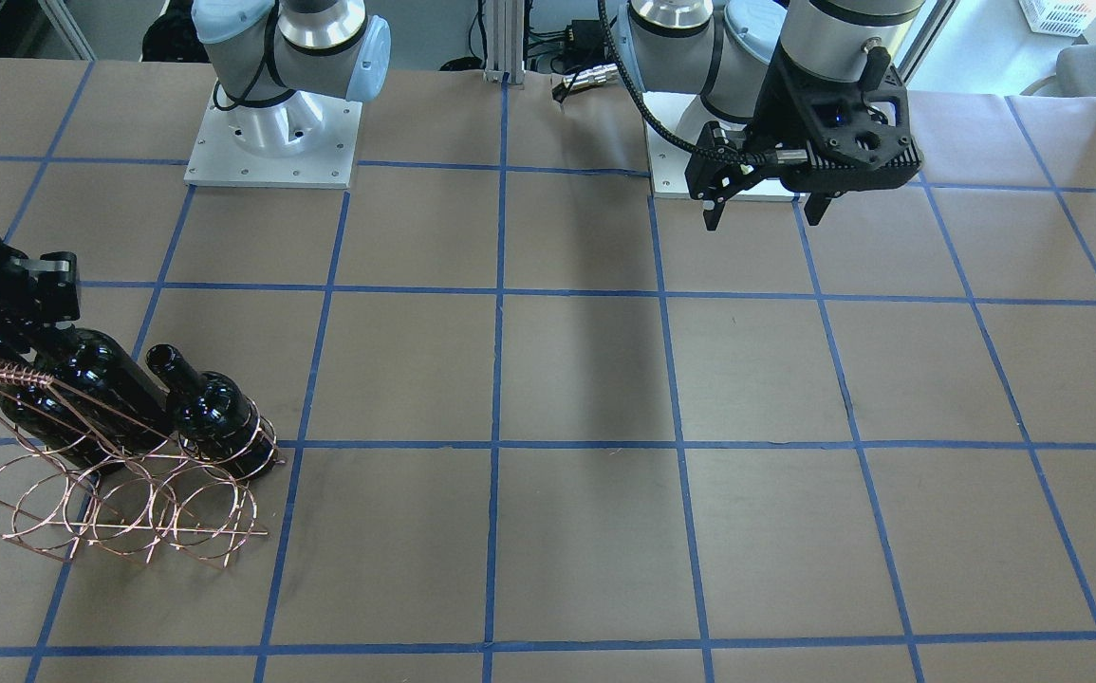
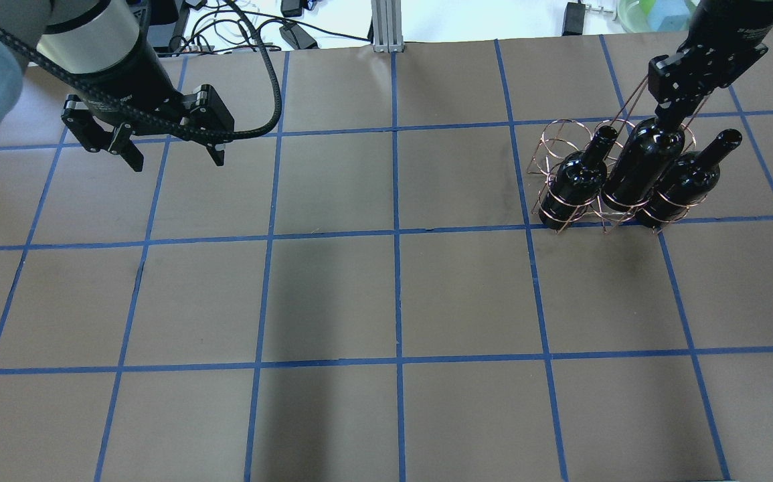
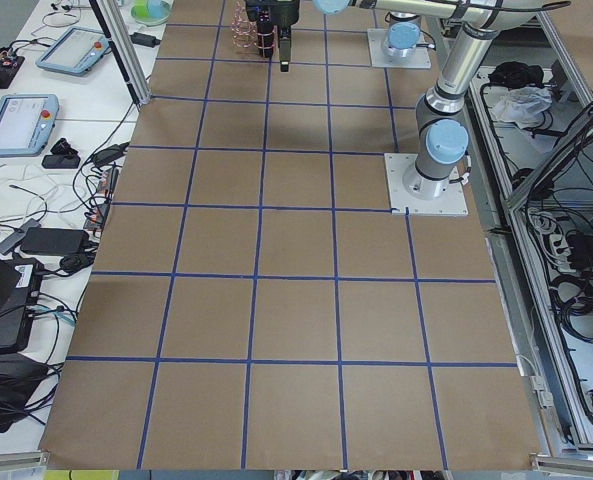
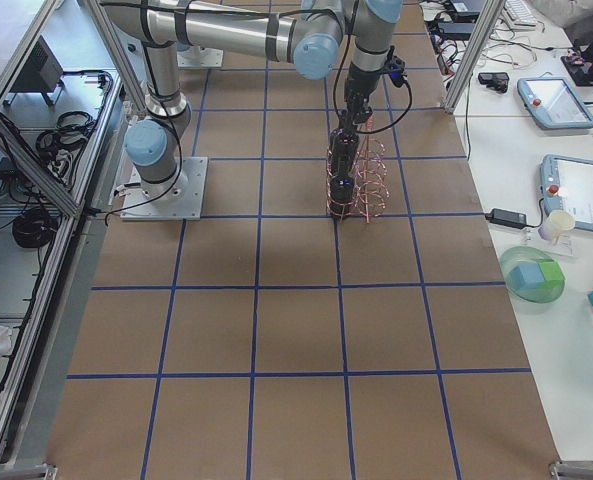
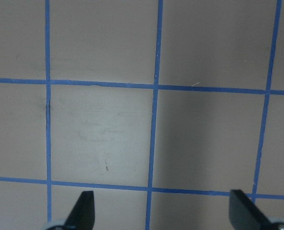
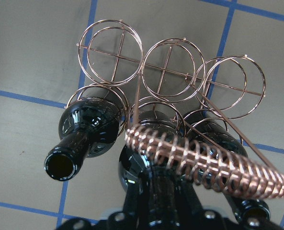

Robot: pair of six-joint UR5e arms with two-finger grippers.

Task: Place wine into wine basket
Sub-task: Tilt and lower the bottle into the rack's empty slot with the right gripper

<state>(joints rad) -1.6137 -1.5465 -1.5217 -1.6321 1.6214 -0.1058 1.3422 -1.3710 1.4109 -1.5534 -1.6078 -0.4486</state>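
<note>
**A:** Item one — near-black glossy glass wine bottle (image 2: 644, 164), unlabelled, uncorked. Location?

**B:** Middle ring of the copper-coloured thin-wire wine basket (image 6: 166, 64), at 2 o'clock on the brown-paper, blue-taped tabletop (image 2: 386, 301) in the overhead view. Its base sits in the ring. The long axis is tilted, neck towards 1 o'clock.

**A:** Held by?

**B:** Right gripper (image 2: 670, 117), fingers closed narrow on the neck, at the bottle's upper end. In my judgement the bottle is seated or nearly so, with release and a lift along the neck's axis not yet done.

**A:** Left gripper (image 2: 177, 161)?

**B:** At 10 o'clock, well apart, fingers spread wide, holding nothing — much the farther arm.

**A:** Adjacent entries?

**B:** A second dark bottle (image 2: 577, 181) at 9 o'clock of the held one and a third dark bottle (image 2: 684, 181) at 3 o'clock, both just beside it. I cannot tell whether they touch. The other row of three rings holds no bottle.

**A:** Obstructions?

**B:** The twisted wire handle (image 6: 213, 163) crosses just beside the neck. A withdrawing finger could snag it.
</note>
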